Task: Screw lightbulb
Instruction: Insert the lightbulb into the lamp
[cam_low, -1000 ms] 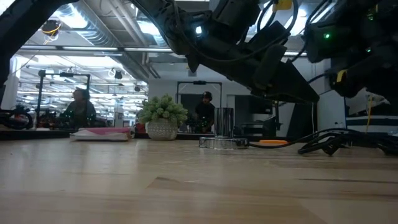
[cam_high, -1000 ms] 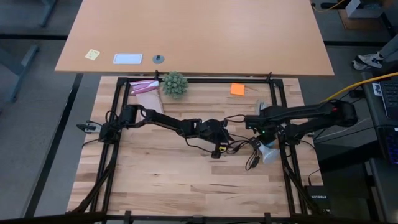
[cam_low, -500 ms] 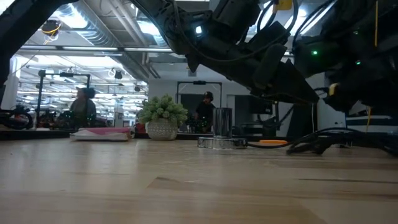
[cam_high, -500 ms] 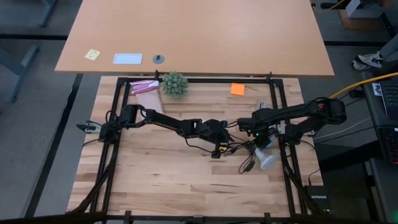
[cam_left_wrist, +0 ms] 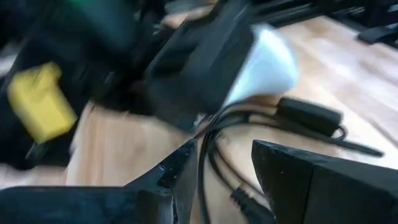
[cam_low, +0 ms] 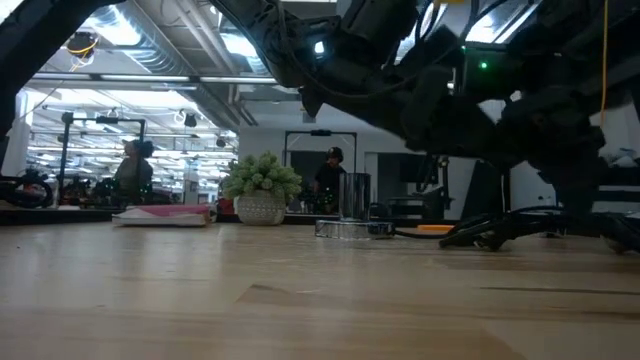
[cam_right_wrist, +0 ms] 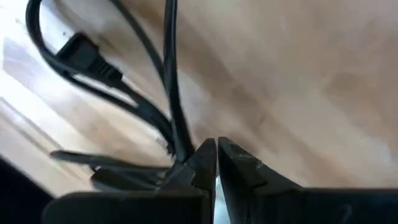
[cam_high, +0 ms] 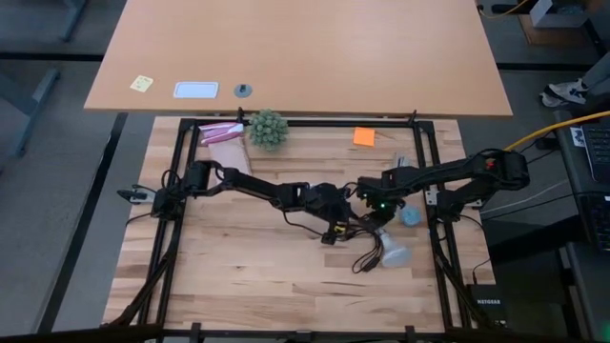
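Note:
The white lightbulb point(cam_high: 394, 254) lies on its side on the wooden table, toward the near right of both grippers. In the left wrist view the lightbulb point(cam_left_wrist: 268, 62) shows its cone, with its narrow end hidden behind my right arm's dark hand. A black cord point(cam_high: 363, 262) loops beside it. The silvery socket point(cam_low: 350, 228) stands on the table. My right gripper point(cam_high: 372, 217) is shut and slants down at the cord. My left gripper point(cam_high: 340, 227) is at mid-table, its fingers slightly apart point(cam_left_wrist: 224, 155), with cord strands point(cam_left_wrist: 205, 168) running through the gap. My right gripper comes slanting down from the table's right side with its fingers shut point(cam_right_wrist: 216, 149). The cord's strands point(cam_right_wrist: 177, 134) gather against the outer side of one finger point(cam_right_wrist: 199, 163). Whether any strand is pinched cannot be told. The cord lies slack on the table.
A small light-blue object point(cam_high: 410, 216) lies under my right arm. At the far edge are a green plant point(cam_high: 268, 128), a pink packet point(cam_high: 221, 133) and an orange note point(cam_high: 363, 136). Black frame bars point(cam_high: 434, 181) run along the table's sides. The near half of the table is bare wood.
My right gripper has gone down and toward the table's left, tipping more steeply downward, still shut. The cord loop and the lightbulb have slid along the table toward its left and near edge. The socket has shifted a little. The light-blue object now shows.

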### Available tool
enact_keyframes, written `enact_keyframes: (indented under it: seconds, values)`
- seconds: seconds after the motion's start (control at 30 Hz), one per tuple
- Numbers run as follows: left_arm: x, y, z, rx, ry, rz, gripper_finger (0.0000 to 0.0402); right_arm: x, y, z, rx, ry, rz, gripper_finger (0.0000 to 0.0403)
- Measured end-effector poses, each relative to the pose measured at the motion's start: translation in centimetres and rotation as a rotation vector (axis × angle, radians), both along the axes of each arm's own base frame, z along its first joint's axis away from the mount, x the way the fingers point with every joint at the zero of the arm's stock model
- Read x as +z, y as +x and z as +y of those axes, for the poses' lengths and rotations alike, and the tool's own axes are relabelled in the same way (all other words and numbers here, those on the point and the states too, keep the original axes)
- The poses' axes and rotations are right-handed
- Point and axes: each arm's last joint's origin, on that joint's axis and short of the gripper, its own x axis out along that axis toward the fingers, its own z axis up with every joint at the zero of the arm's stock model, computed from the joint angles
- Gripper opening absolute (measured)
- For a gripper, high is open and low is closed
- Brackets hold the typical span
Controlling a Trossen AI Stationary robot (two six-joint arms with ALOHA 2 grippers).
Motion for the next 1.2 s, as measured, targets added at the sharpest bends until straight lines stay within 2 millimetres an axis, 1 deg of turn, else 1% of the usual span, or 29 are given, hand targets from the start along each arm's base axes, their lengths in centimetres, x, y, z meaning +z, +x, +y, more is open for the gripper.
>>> enact_keyframes:
  seconds: [0.1,0.23,0.37,0.43,0.67,0.73,0.8,0.87,0.97,1.1,1.2]
  values:
    - [0.1,0.0,-0.8,-0.055,0.069,-0.033,0.0143,0.0,0.0,-0.2,0.027,-0.075,-0.011,0.0024]
    - [0.2,0.0,-1.1,-0.078,0.111,-0.049,0.0143,0.3,-0.1,-0.4,0.044,-0.162,-0.03,0.0024]
    - [0.5,0.1,-1.4,-0.09,0.119,-0.086,0.0143,1.2,-0.8,-0.4,0.052,-0.181,-0.04,0.0024]
    - [0.6,0.2,-1.4,-0.093,0.118,-0.099,0.0143,2.3,-1.4,-0.3,0.054,-0.176,0.006,0.0024]
    - [0.5,0.1,-1.4,-0.093,0.115,-0.094,0.0143,7.1,-4.6,0.0,-0.018,-0.142,0.301,0.0024]
    - [0.5,0.1,-1.4,-0.092,0.113,-0.089,0.0143,8.1,-5.3,0.1,-0.044,-0.108,0.376,0.0024]
    - [0.4,0.1,-1.3,-0.093,0.116,-0.082,0.0143,8.6,-5.8,0.3,-0.067,-0.067,0.432,0.0024]
    - [0.3,0.0,-1.3,-0.093,0.116,-0.065,0.0143,8.6,-6.0,0.6,-0.071,-0.038,0.457,0.0024]
    - [0.1,0.0,-1.3,-0.088,0.107,-0.042,0.0143,8.3,-5.9,1.5,-0.029,-0.019,0.46,0.0024]
    - [0.0,-0.1,-1.3,-0.085,0.102,-0.027,0.0143,7.3,-5.6,3.2,0.019,-0.014,0.431,0.0024]
    - [0.0,-0.1,-1.4,-0.084,0.098,-0.028,0.0143,6.5,-5.8,4.4,0.038,-0.031,0.439,0.0024]
